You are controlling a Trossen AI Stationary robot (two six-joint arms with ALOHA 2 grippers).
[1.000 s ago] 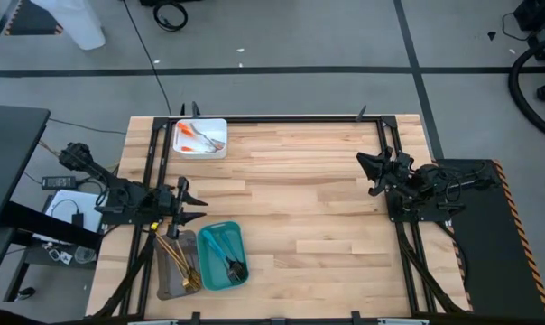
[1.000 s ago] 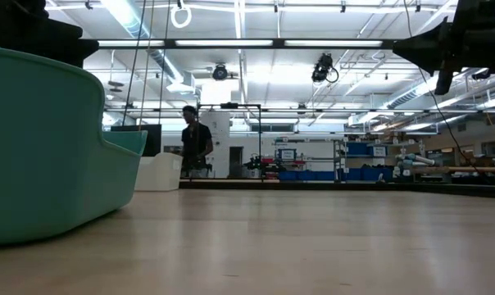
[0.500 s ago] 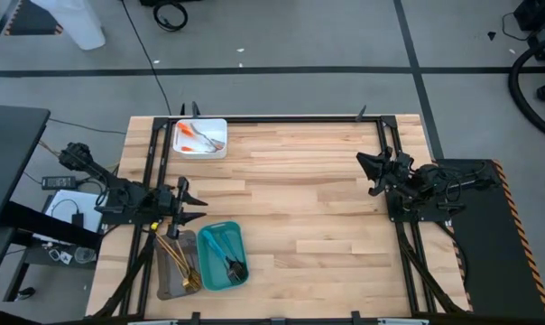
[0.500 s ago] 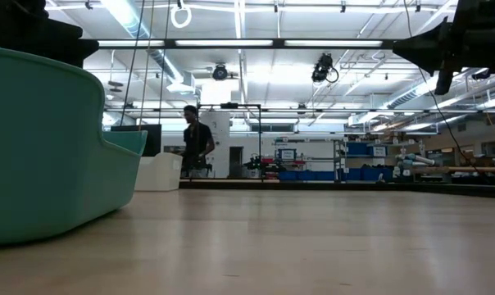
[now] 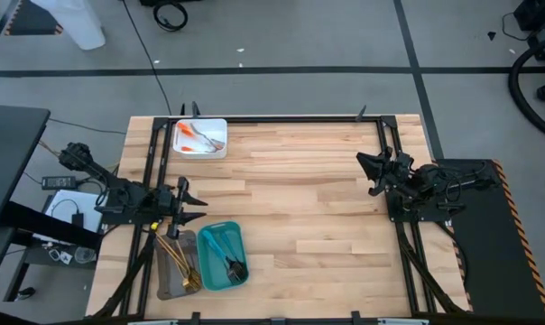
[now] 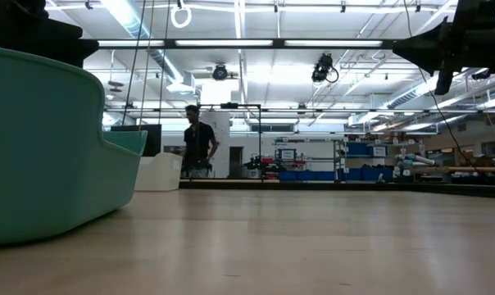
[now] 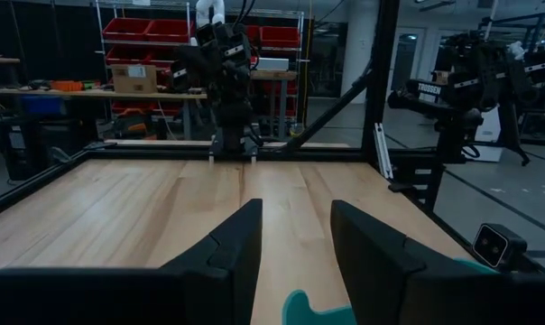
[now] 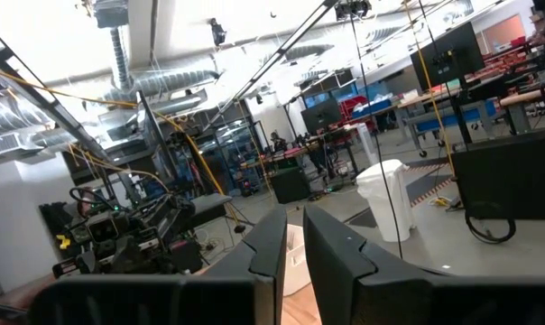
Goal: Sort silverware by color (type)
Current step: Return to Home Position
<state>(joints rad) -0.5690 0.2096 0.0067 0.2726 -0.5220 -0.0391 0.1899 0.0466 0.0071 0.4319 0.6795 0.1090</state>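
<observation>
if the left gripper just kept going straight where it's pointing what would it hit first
Nothing nearby: the left gripper points level across the bare table. Farther on, the right arm at the far edge is the likeliest first contact, though it stands slightly off that line, so the gripper might pass beside it.

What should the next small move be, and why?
Probably nothing more than parking both arms. The left gripper and right gripper sit at opposite edges, the left fingers open and empty. The high view shows no loose silverware on the wooden table; orange pieces lie in the white rectangular tray, gold ones in the grey tray, teal-blue and dark ones in the teal tray.
</observation>
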